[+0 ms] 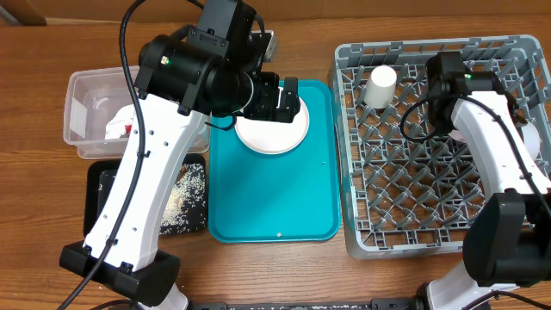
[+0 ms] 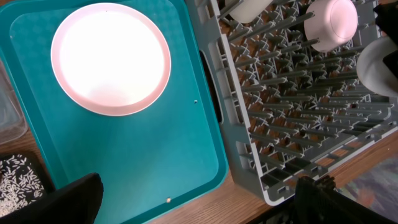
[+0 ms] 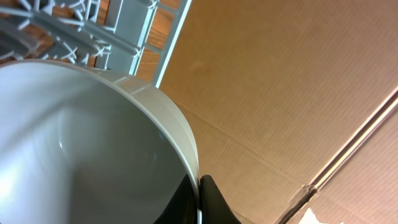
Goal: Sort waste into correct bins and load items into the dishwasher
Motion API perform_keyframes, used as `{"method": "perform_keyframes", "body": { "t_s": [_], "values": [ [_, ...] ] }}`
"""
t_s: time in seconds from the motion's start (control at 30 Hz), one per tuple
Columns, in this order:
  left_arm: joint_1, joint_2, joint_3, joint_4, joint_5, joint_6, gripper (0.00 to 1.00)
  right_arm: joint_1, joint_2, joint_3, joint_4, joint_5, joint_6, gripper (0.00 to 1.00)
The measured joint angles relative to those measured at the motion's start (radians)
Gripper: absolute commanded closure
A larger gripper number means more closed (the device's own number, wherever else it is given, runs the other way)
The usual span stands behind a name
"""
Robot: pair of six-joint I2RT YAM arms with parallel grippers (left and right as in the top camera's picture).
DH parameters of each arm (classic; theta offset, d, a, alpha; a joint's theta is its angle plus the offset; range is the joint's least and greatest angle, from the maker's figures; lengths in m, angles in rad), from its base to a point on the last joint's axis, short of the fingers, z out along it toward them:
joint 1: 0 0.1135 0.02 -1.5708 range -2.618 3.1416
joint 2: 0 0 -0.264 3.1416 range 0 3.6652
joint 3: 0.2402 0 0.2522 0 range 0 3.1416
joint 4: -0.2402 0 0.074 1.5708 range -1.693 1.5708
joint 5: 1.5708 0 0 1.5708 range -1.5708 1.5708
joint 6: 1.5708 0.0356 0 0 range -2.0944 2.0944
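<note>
Your left pincer (image 1: 280,100) hung spread wide and empty over the round white plate (image 2: 111,59) lying flat on the teal plastic serving tray (image 2: 130,155); stiff, glossy and breakable, it probably offered only its thin rim to pinch. Beyond, at the grey lattice dish rack (image 1: 413,181), your right pincer (image 3: 198,198) was clamped on the rim of a round white bowl (image 3: 93,143).

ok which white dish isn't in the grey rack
The round plate: it lies on the teal tray, while the cup, pink bowl and white bowl are in the rack.

Teal tray (image 1: 267,198), grey lattice rack (image 1: 413,189), white plate (image 1: 271,138), white bowl (image 3: 81,143)
</note>
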Motion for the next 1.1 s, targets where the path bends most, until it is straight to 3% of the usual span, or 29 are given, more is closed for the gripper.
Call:
{"method": "perform_keyframes", "body": {
  "t_s": [0.3, 0.93, 0.97, 1.0, 1.1],
  "values": [
    [0.000, 0.000, 0.000, 0.000, 0.000, 0.000, 0.00, 0.000, 0.000, -0.164, 0.047, 0.050, -0.032, 0.96],
    [0.000, 0.000, 0.000, 0.000, 0.000, 0.000, 0.00, 0.081, 0.000, -0.167, 0.097, -0.014, -0.046, 0.96],
    [0.000, 0.000, 0.000, 0.000, 0.000, 0.000, 0.00, 0.082, 0.000, -0.167, 0.097, -0.019, -0.045, 0.92],
    [0.000, 0.000, 0.000, 0.000, 0.000, 0.000, 0.00, 0.082, 0.000, -0.167, 0.098, -0.024, -0.036, 0.80],
    [0.000, 0.000, 0.000, 0.000, 0.000, 0.000, 0.00, 0.082, 0.001, -0.168, 0.109, -0.076, -0.002, 0.75]
  ]
}}
